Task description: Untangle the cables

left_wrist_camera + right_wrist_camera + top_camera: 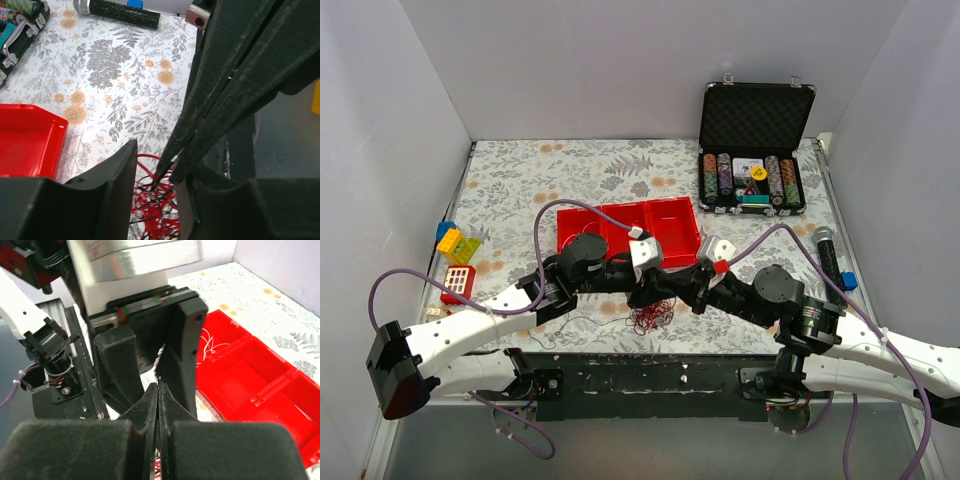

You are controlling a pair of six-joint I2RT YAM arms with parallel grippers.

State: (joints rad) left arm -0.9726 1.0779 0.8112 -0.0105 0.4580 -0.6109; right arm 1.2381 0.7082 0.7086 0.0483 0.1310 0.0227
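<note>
A tangle of thin red and black cables (651,318) lies on the floral tabletop near the front edge. Both grippers meet high above it. My left gripper (647,292) is open, and its two dark fingers straddle the cables (156,212) in the left wrist view. My right gripper (161,175) reaches down between those fingers from the upper right, its tips well above the tangle. In the right wrist view the right gripper (158,385) is shut, with a thin dark strand pinched at its tips. A few white cables (212,347) lie in the red tray.
A red compartment tray (665,215) sits just behind the grippers. At the back right stands an open black case of poker chips (753,180). On the right lies a black microphone (827,255). Toy blocks (458,262) rest at the left edge. White walls surround the table.
</note>
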